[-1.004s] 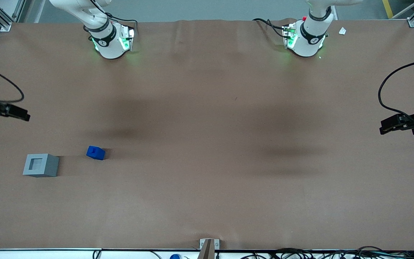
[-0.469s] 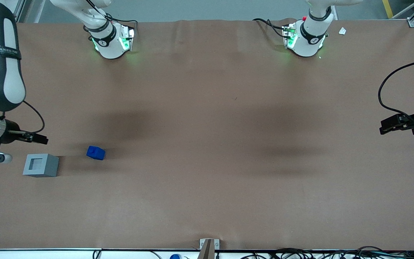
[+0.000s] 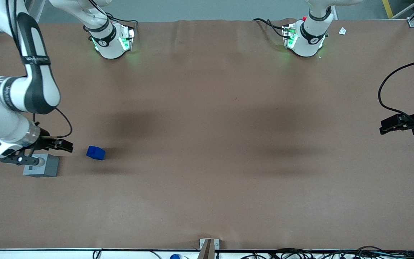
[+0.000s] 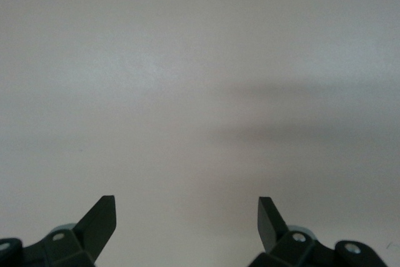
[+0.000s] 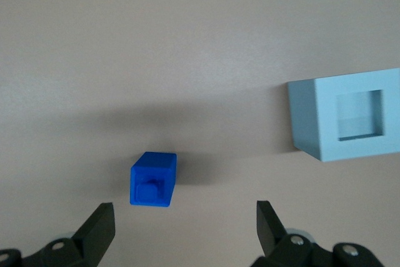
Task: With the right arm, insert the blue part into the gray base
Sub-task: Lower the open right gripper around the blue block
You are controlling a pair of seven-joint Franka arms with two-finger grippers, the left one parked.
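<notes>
Swinging in from the frame's left edge, the gripper [image 3: 63, 145], fingers apart, now hangs above the gray base [image 3: 47, 169]; the blue part [image 3: 96, 153] lies just right of it.

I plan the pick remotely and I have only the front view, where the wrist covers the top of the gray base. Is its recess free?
Observer: Yes. The right wrist view shows the gray base whole, and its square recess holds nothing.
Operator: And the claw, is it open?
Observer: Open. The claw hangs above the table beside the gray base, with its fingers spread wide. The blue part lies on the table, apart from both fingers.
</notes>
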